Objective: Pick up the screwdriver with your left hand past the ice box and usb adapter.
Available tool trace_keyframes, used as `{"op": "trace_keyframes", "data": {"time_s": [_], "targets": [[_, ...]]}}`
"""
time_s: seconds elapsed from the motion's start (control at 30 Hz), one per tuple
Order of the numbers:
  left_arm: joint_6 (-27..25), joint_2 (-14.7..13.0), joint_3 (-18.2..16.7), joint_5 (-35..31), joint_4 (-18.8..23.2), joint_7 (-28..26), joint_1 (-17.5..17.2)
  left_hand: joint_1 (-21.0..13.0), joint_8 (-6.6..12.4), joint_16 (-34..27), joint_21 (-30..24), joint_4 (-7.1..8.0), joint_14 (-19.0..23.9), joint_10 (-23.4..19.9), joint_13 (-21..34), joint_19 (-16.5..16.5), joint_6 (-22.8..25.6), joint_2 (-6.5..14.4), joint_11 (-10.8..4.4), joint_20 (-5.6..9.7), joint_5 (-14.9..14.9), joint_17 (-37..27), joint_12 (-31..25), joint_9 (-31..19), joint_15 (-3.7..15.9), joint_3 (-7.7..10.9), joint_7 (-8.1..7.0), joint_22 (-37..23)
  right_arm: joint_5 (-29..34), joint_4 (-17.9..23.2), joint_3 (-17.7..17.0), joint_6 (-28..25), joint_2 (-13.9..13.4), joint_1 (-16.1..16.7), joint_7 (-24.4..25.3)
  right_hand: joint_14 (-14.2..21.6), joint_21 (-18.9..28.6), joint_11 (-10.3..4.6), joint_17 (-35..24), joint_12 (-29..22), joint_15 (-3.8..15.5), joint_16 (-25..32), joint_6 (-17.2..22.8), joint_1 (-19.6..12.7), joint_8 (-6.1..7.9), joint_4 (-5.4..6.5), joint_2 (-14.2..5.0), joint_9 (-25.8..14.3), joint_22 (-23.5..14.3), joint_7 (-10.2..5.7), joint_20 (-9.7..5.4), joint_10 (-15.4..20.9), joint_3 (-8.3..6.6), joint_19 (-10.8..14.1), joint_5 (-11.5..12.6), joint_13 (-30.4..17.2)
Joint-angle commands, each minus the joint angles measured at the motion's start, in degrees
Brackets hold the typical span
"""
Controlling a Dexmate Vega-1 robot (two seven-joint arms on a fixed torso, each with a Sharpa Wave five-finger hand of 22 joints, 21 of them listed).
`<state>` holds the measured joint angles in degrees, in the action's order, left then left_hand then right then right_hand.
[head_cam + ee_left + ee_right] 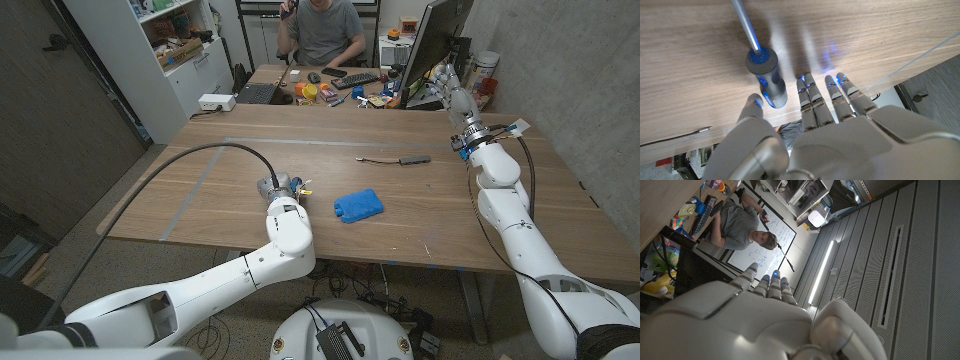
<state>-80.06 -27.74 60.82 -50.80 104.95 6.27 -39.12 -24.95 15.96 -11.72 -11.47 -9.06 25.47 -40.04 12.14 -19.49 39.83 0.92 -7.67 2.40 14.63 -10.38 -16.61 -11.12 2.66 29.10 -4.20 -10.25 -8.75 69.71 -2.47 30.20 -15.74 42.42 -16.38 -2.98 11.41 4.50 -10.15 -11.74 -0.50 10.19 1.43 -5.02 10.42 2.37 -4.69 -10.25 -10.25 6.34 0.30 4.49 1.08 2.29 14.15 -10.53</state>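
Observation:
The screwdriver [766, 72] has a grey and blue handle and a bare metal shaft, and it lies on the wooden table [240, 160]. My left hand [281, 189] is down on the table around it near the table's front edge. Its fingers [812, 97] are stretched out straight, and the handle sits between them and the thumb [753, 107] without being gripped. The blue ice box [358, 205] lies just to the right of that hand. Farther back lies the usb adapter [413, 159] with its short cable. My right hand [461, 104] is raised at the far right, holding nothing, fingers [769, 282] straight.
A person [322, 30] sits behind the table at a second desk with a keyboard [348, 80], a laptop [262, 92] and a monitor [432, 45]. A black cable [180, 160] arcs over the table's left part. A shelf [180, 50] stands at the back left.

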Motion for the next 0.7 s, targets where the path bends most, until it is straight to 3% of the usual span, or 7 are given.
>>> {"op": "trace_keyframes", "data": {"time_s": [0.03, 0.13, 0.2, 0.37, 0.5, 0.7], "targets": [[0.07, 2.05, 0.37, 0.32, -2.52, -2.38, 0.15, -4.34, 1.66, -0.09, -0.65, -0.51, 1.99, -9.59, 1.43, -1.29, 4.87, 2.37, -4.61, 1.59, -0.84, -0.02, -1.74, -0.21, 7.57, 2.92, -0.70, -0.23, -0.59, -1.05, -0.54, 1.19, 0.17, -0.62, -0.64, -0.29, -0.03, 0.13, -0.10, -0.11, 0.04, 0.16, -0.33, -0.48, 0.37, -0.12, 0.04, -0.28, -0.20, 0.00, -0.02, -0.28, 0.04, 0.02, 0.21, -0.13], [0.26, 2.71, 0.03, 0.56, -3.22, -3.97, -0.09, -8.92, 2.48, 0.12, -0.61, -1.03, 3.99, -14.24, 2.30, -1.48, 8.72, 4.46, -4.66, 1.68, -2.13, 0.00, -3.31, -0.16, 8.57, 6.71, -1.23, -0.20, -0.75, -1.52, -0.68, 1.31, 0.23, -0.92, -0.79, -0.28, -0.03, 0.12, -0.10, -0.12, 0.00, 0.17, -0.36, -0.48, 0.36, -0.13, 0.03, -0.28, -0.20, -0.01, 0.00, -0.27, 0.03, 0.02, 0.21, -0.13], [0.76, 3.53, -0.55, 0.49, -3.98, -6.08, -0.66, -12.97, 2.93, 0.21, -0.60, -1.07, 7.29, -19.72, 3.50, -1.96, 11.90, 4.66, -4.65, 2.14, -3.35, -0.05, -5.76, -0.07, 9.15, 10.50, -1.53, -0.16, -0.95, -1.85, -0.82, 1.35, 0.27, -1.12, -0.96, -0.29, -0.03, 0.16, -0.10, -0.12, -0.01, 0.17, -0.36, -0.47, 0.36, -0.14, 0.02, -0.28, -0.20, -0.01, 0.00, -0.29, 0.03, 0.01, 0.21, -0.13], [1.71, 5.32, -1.72, 0.68, -5.55, -9.73, -1.73, -19.38, 2.88, 0.27, -0.64, -1.71, 12.14, -26.52, 6.17, -2.80, 15.07, 5.08, -4.65, 2.22, -3.98, -0.61, -10.92, -0.20, 9.71, 17.06, -1.98, -0.10, -1.40, -2.63, -1.03, 1.44, 0.36, -1.60, -1.66, -0.31, -0.03, 0.13, -0.10, -0.13, 0.04, 0.17, -0.33, -0.47, 0.38, -0.15, 0.01, -0.28, -0.20, 0.05, -0.03, -0.31, 0.04, 0.00, 0.21, -0.12], [2.59, 6.67, -2.85, 1.13, -6.57, -12.11, -2.67, -21.22, 2.87, 0.06, -0.56, -1.60, 13.72, -27.26, 7.26, -2.76, 15.86, 4.77, -4.59, 2.24, -4.19, -0.95, -12.40, -0.26, 9.82, 18.70, -1.82, -0.11, -1.54, -2.83, -1.33, 1.50, 0.46, -1.76, -1.81, -0.32, -0.03, 0.16, -0.09, -0.13, 0.07, 0.17, -0.34, -0.45, 0.38, -0.16, 0.03, -0.27, -0.20, 0.02, -0.02, -0.33, 0.05, 0.00, 0.20, -0.12], [5.23, 8.46, -5.64, 1.42, -7.32, -17.50, -5.23, -22.71, 2.78, -1.03, -0.63, -1.53, 16.63, -28.26, 8.50, -3.11, 16.41, 4.65, -4.44, 2.40, -4.46, -1.82, -14.20, -0.30, 10.39, 19.39, -1.41, -0.10, -1.34, -3.09, -1.75, 1.66, 0.36, -1.96, -1.82, -0.36, -0.03, 0.13, -0.09, -0.13, 0.11, 0.17, -0.37, -0.42, 0.37, -0.19, 0.07, -0.27, -0.19, -0.02, -0.03, -0.40, 0.09, -0.01, 0.18, -0.12]]}}
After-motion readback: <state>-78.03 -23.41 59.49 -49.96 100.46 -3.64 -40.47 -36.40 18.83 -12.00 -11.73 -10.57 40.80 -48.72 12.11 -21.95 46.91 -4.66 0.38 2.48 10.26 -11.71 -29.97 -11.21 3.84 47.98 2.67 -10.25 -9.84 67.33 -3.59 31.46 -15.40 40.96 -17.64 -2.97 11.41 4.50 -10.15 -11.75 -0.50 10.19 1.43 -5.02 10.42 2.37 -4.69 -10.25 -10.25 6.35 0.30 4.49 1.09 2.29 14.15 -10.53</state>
